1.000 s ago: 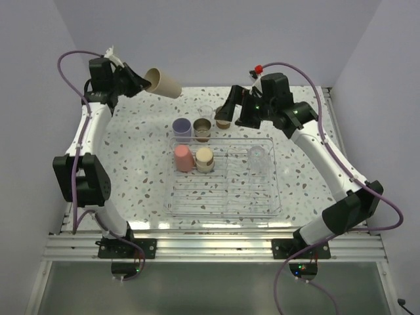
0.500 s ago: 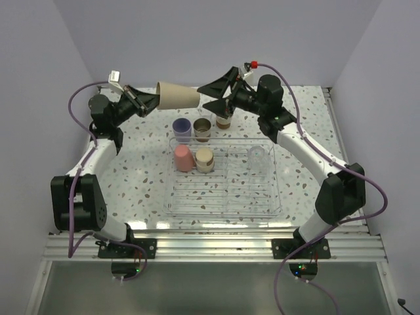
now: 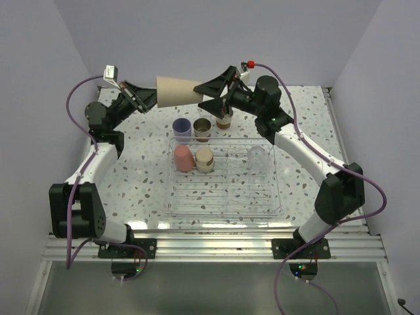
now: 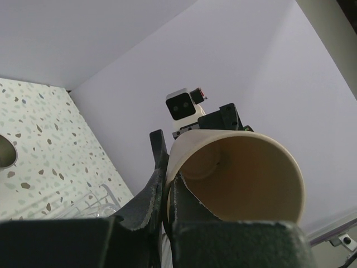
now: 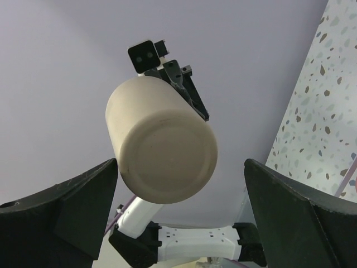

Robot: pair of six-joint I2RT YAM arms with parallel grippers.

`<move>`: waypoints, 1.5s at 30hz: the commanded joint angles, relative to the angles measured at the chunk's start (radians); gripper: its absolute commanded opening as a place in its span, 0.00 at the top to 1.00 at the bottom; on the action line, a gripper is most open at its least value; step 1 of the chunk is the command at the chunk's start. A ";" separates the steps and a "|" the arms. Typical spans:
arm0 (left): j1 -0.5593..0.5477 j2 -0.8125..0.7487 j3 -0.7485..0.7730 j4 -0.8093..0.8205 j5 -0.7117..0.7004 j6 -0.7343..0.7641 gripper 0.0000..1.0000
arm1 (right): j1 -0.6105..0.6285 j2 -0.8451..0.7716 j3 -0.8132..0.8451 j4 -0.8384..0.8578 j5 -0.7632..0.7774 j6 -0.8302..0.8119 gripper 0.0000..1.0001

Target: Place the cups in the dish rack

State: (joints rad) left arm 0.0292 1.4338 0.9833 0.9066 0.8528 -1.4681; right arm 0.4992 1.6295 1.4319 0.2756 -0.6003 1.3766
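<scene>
The tall beige cup (image 3: 174, 92) hangs level in the air behind the dish rack (image 3: 223, 205), with my left gripper (image 3: 148, 100) shut on its rim. In the left wrist view the fingers pinch the rim wall of this cup (image 4: 245, 173), one inside and one outside, at the left gripper (image 4: 167, 185). My right gripper (image 3: 198, 94) is open, its fingers flanking the cup's base. The right wrist view shows the base of the cup (image 5: 162, 146) facing the camera, above the wide-spread right gripper (image 5: 181, 209). A coral-pink cup (image 3: 184, 158), a tan-based cup (image 3: 205, 159) and a clear cup (image 3: 256, 156) stand in the rack.
On the speckled table behind the rack stand a lavender cup (image 3: 182, 126), a steel cup (image 3: 202, 129) and another tan-based steel cup (image 3: 224, 121) under the right arm. Purple walls close in the back and sides.
My left arm swung the beige cup rightward and levelled it. The right arm rose from beside the steel cups and brought its open fingers around the cup's base.
</scene>
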 commanded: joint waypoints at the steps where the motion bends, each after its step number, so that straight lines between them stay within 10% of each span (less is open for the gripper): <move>1: -0.014 -0.021 0.005 0.084 0.006 -0.034 1.00 | 0.005 -0.014 0.033 0.025 0.008 0.009 0.02; 9: -0.057 -0.010 -0.003 0.080 -0.027 -0.031 1.00 | 0.042 0.000 0.047 0.077 0.019 0.022 0.20; 21: -0.086 0.014 -0.005 0.078 -0.020 -0.029 1.00 | 0.068 -0.013 0.042 0.030 0.030 -0.011 1.00; 31: -0.083 0.001 -0.018 -0.023 0.005 0.057 0.43 | 0.042 -0.080 0.081 -0.188 0.059 -0.177 1.00; 45: -0.075 0.005 0.070 -0.421 0.006 0.363 0.24 | -0.113 -0.214 0.148 -0.564 0.122 -0.410 1.00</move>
State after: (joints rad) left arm -0.0483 1.4509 0.9867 0.6308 0.8520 -1.2499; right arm 0.4137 1.4830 1.4994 -0.1448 -0.5140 1.0878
